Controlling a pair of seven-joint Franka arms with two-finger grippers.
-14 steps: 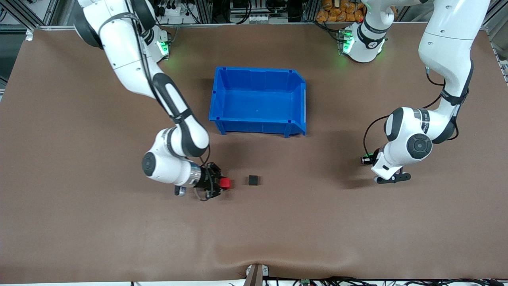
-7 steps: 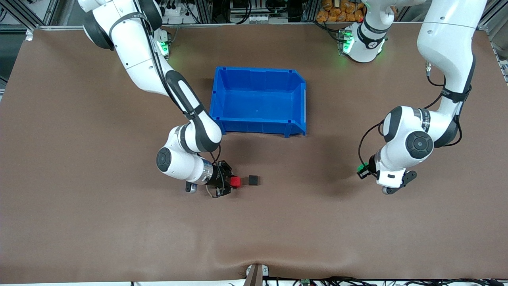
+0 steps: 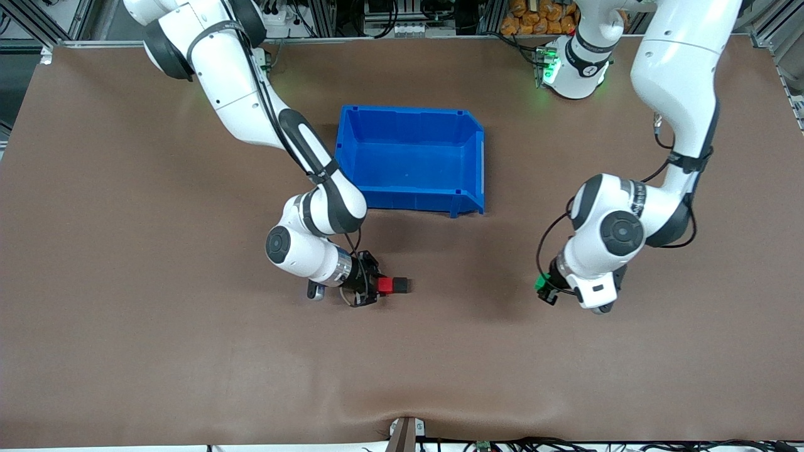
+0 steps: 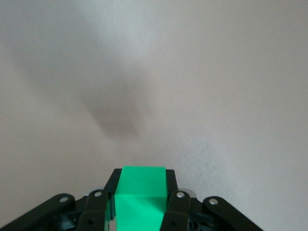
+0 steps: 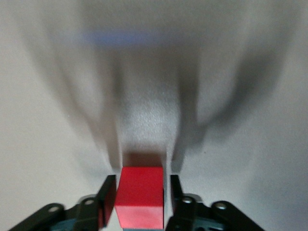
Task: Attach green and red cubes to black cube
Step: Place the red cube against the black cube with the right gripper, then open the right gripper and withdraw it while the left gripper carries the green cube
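Observation:
My right gripper (image 3: pixel 379 287) is opening to let go of the red cube (image 3: pixel 385 285) low at the table, its face against the black cube (image 3: pixel 401 285). In the right wrist view the red cube (image 5: pixel 141 195) sits between my fingers (image 5: pixel 108 192) and hides nearly all of the black cube. My left gripper (image 3: pixel 545 287) is shut on the green cube (image 3: pixel 540 282), over bare table toward the left arm's end, well apart from the black cube. The left wrist view shows the green cube (image 4: pixel 142 192) between the fingers (image 4: pixel 174 192) above bare table.
An empty blue bin (image 3: pixel 411 112) stands farther from the front camera than the black cube, in the middle of the brown table. The right arm's elbow hangs beside the bin's corner.
My right gripper carried the red cube toward the black cube until the two touch. My left arm swung the green cube toward the middle of the table.

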